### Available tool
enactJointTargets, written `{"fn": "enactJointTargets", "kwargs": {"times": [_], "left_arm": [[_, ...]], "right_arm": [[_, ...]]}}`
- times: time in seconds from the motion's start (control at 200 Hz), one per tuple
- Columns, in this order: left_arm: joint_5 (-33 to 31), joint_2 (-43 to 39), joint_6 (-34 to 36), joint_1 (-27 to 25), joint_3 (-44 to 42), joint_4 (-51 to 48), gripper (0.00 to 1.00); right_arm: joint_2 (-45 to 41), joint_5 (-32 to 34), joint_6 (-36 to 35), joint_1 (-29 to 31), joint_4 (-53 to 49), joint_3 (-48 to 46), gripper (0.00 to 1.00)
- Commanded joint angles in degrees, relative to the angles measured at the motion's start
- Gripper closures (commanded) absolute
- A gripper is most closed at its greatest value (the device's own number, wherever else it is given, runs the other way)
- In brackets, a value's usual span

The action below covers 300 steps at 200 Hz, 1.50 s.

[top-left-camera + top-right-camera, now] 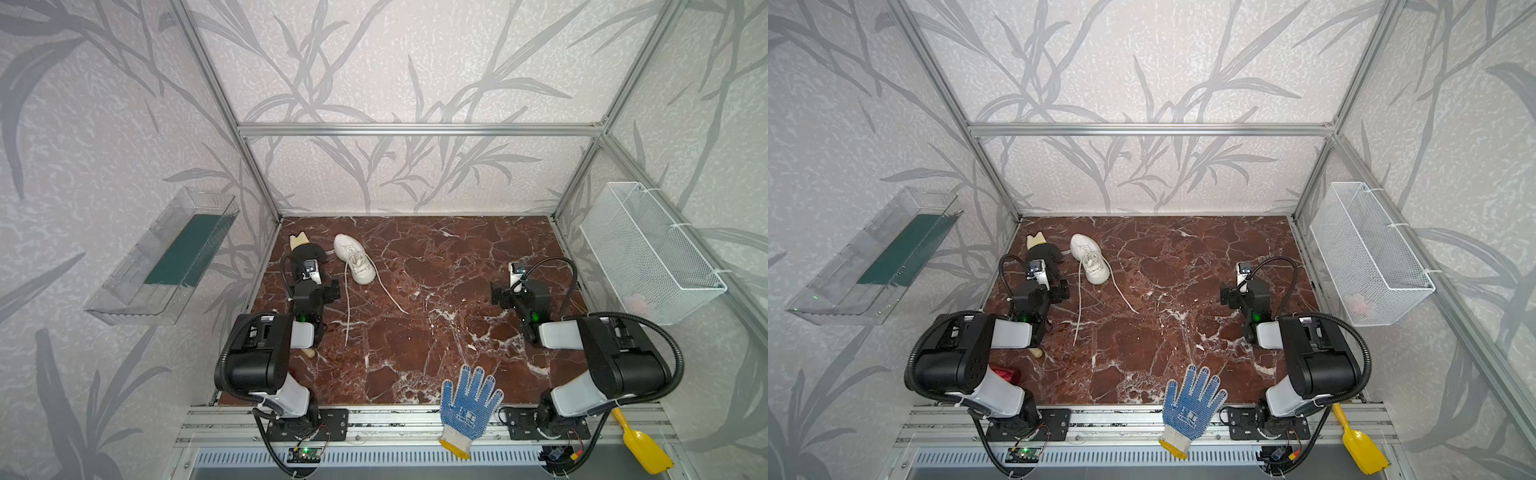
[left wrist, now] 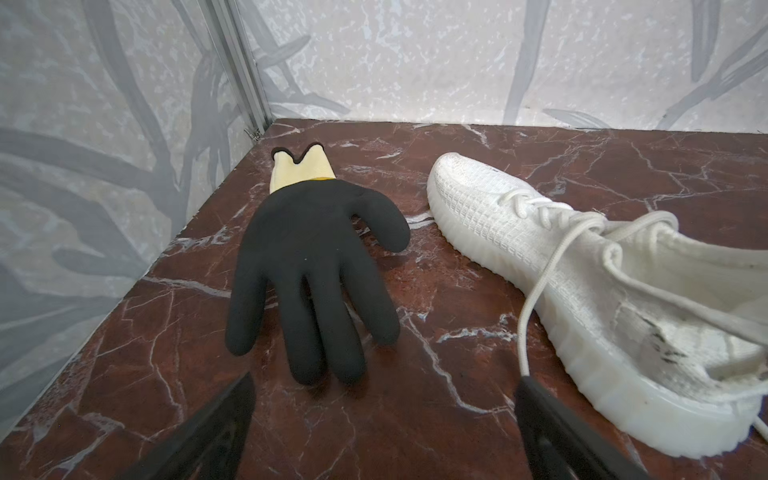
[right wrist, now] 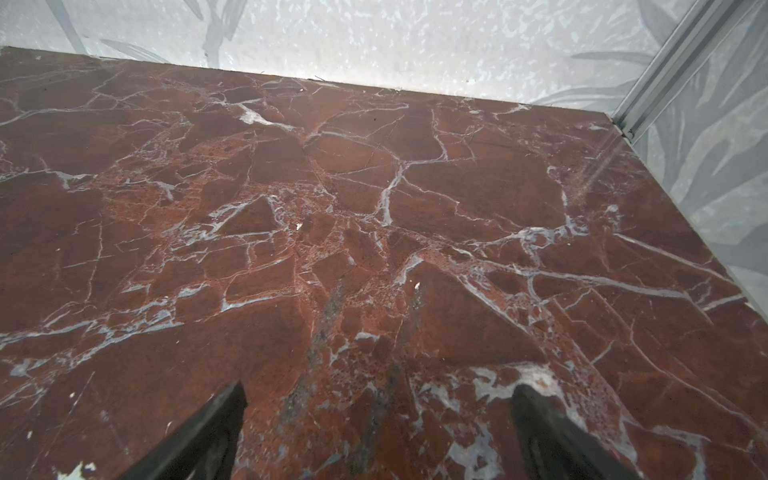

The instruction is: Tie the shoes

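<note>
Marble tabletop [image 1: 436,270]: sneaker [image 1: 352,257] near far-left corner, laces [image 1: 347,307] trailing untied; left gripper [image 2: 384,384] and right gripper [image 3: 379,387] wide open, empty; tying apparently unstarted.

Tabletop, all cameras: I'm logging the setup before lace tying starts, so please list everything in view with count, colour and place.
sneaker: one, off-white, far left of the table
laces: two loose ends, white, trailing toward the near edge
black glove: one, black with cream cuff, beside the sneaker, far left corner
dotted glove: one, blue-dotted white, overhanging the near edge
scoop: one, yellow, near right, off the table
wire basket: one, white, right wall
clear tray: one, transparent with green liner, left wall
red item: one, near left, mostly hidden
table: one, red-brown marble
left gripper: one, black, open, facing black glove
right gripper: one, black, open, over the table's right side
</note>
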Motion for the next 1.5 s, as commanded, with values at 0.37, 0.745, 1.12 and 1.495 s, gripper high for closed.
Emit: {"fn": "enactJointTargets", "kwargs": {"times": [0.37, 0.745, 1.12, 1.495], "left_arm": [[0.4, -0.9, -0.3, 0.3, 0.0, 0.1, 0.01], [0.2, -0.9, -0.5, 0.3, 0.1, 0.0, 0.01], [-1.3, -12.1, -1.6, 0.2, 7.8, -23.1, 0.06], [14.3, -13.0, -4.5, -1.4, 30.0, -62.0, 0.26]], "right_arm": [[-1.1, 0.0, -0.2, 0.0, 0.9, 1.1, 0.01], [-1.1, 0.0, -0.1, 0.0, 0.9, 1.1, 0.01], [-8.1, 2.7, -1.8, 3.1, -13.6, 5.2, 0.01], [-15.3, 2.0, 6.8, 11.1, -54.2, 23.7, 0.01]]}}
